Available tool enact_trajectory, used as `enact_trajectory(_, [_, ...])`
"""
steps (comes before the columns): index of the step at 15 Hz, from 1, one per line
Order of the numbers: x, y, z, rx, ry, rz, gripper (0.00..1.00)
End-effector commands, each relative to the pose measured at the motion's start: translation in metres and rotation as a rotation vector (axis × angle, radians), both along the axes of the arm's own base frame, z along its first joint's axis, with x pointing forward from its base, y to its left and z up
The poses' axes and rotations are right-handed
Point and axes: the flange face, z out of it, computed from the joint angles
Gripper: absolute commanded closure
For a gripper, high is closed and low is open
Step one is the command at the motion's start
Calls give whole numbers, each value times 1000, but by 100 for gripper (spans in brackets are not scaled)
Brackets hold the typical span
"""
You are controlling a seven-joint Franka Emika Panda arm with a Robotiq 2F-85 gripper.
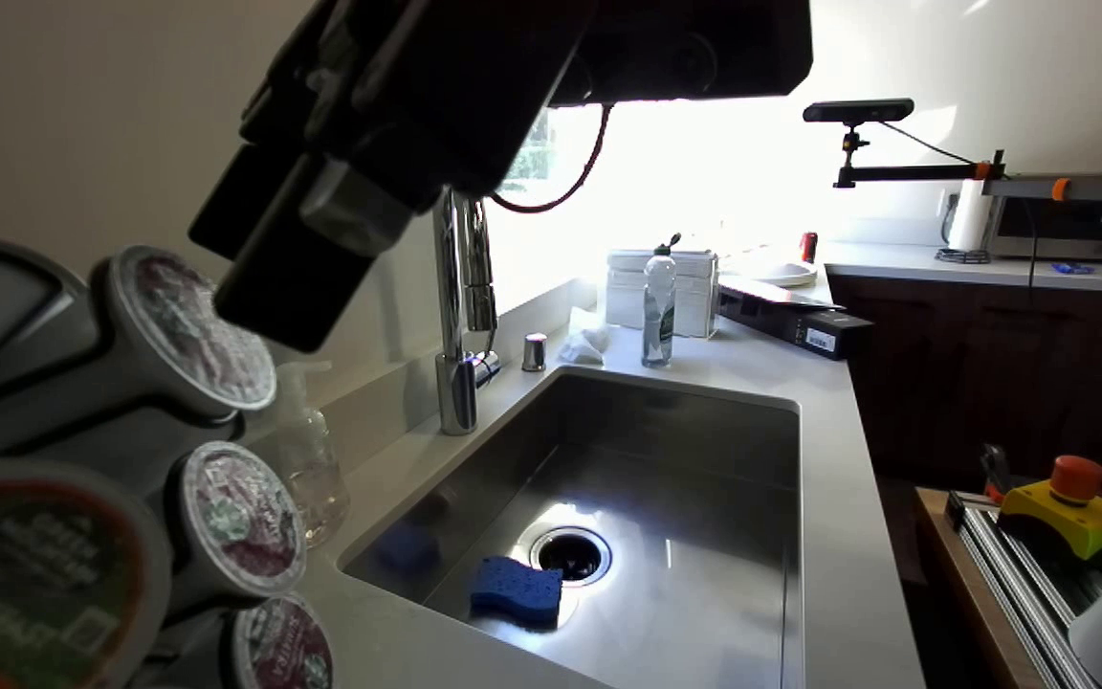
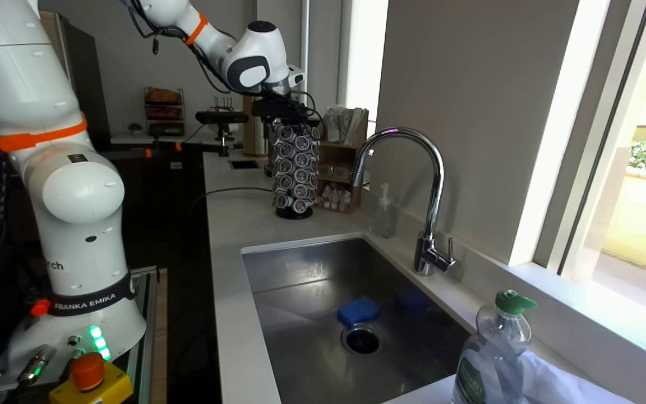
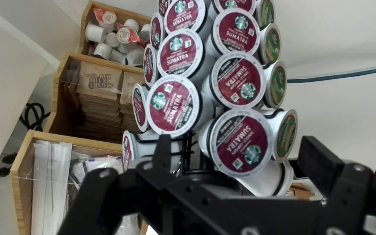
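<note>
My gripper (image 3: 240, 153) stands open in the wrist view, its fingers (image 3: 320, 160) wide apart and nothing held. Beyond the gap a maroon-lidded coffee pod (image 3: 242, 142) sits in a wire loop of the pod rack. Around it are a second maroon pod (image 3: 173, 106), a green-lidded pod (image 3: 285, 137) and a white pod (image 3: 263, 178) seen side-on. In an exterior view the whole rack (image 2: 299, 174) stands upright on the counter, the arm's wrist above and in front of it. An exterior view shows the gripper (image 1: 231, 273) near a pod (image 1: 197, 330); contact is unclear.
Beside the rack is a wooden organiser (image 3: 57, 138) with creamers, sugar packets and straws. A steel sink (image 2: 295, 348) holds a blue sponge (image 2: 358, 311); a tall faucet (image 2: 438, 185) rises behind it. A soap pump (image 2: 383, 216) and a dish soap bottle (image 1: 659, 311) stand by the sink.
</note>
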Motion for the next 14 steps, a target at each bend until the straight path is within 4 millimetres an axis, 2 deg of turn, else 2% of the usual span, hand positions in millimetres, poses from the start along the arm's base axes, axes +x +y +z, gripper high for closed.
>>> enact_trajectory(1, [-13,3,-3,4,-35,-36,0])
enact_trajectory(14, [-27,10,-10,10,-90,-90,0])
